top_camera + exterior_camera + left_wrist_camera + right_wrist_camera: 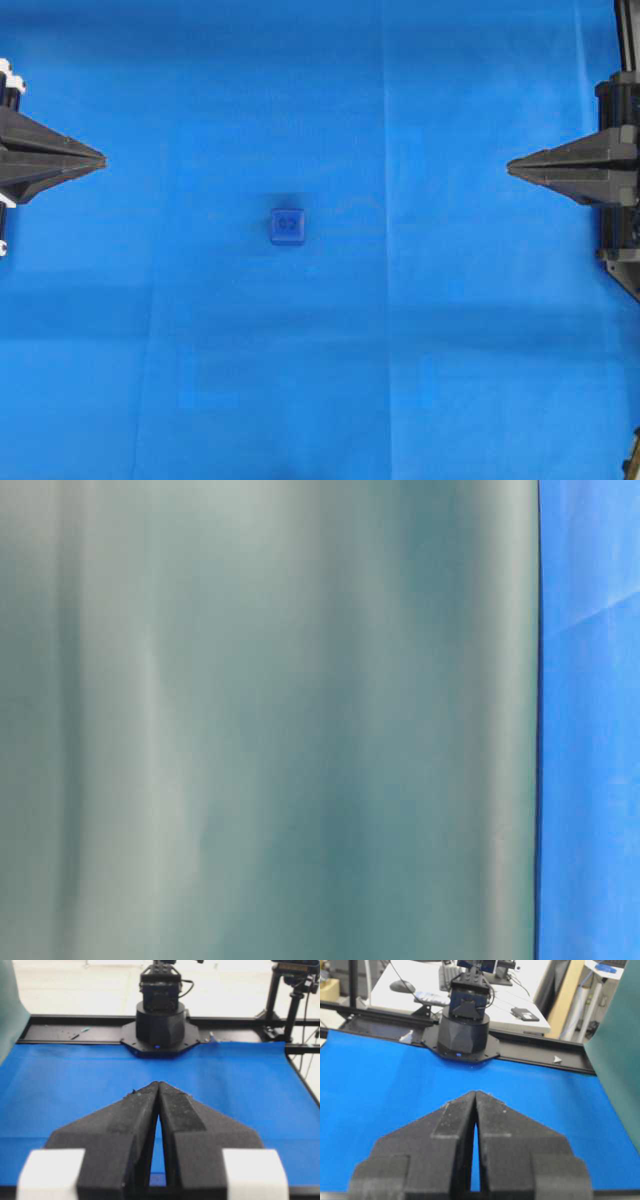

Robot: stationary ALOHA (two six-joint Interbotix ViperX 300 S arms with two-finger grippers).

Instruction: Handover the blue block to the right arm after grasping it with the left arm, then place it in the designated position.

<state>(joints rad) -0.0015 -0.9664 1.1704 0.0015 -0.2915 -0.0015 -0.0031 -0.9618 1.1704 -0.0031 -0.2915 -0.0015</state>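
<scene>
Near the centre of the blue cloth [400, 380], seen from overhead, sits the blue block [287, 226], a small dark cube with "02" on its upper face, lying flat and touched by nothing. At the left edge of that view the left gripper [100, 160] points toward the middle, its two black tapered fingers pressed together at the tips and holding nothing; white brackets [252, 1172] flank its body in the left wrist view. At the right edge the right gripper [511, 166], all black, mirrors it, its fingers likewise drawn together and empty. Both grippers are well apart from the block, which lies between them and slightly nearer the left one. Each wrist view shows the opposite arm's black base [159, 1027] at the far edge of the cloth. A blurred grey-green surface [270, 720] fills most of the table-level view.
</scene>
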